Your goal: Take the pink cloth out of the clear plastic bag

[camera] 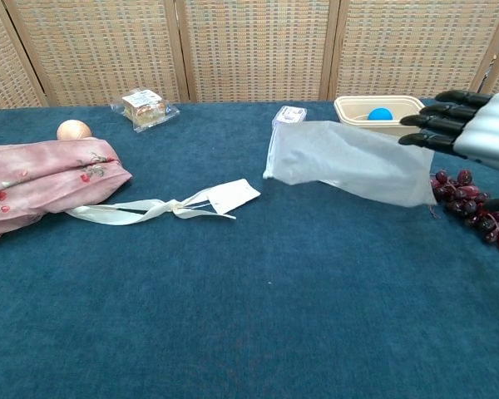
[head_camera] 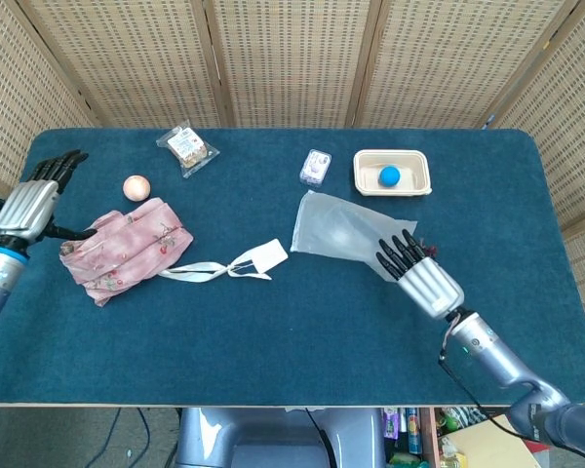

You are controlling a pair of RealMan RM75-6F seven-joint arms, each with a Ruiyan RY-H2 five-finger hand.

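A round peach-coloured ball is sitting just behind the pink cloth, a wrapped snack packet is lying further back, and a small lilac box is resting beside a beige tray holding a blue ball. A bunch of dark grapes is lying at the right end of the clear plastic bag, partly behind the right hand. The cloth is lying flat on the table's left side, well apart from the bag, with a pale ribbon and white tag trailing toward the middle. The left hand is hovering at the cloth's left edge with fingers spread, gripping nothing. The right hand is holding its fingers straight and apart over the bag's near end, empty. Everything is resting on a dark blue table covering, with woven wicker screens standing behind.
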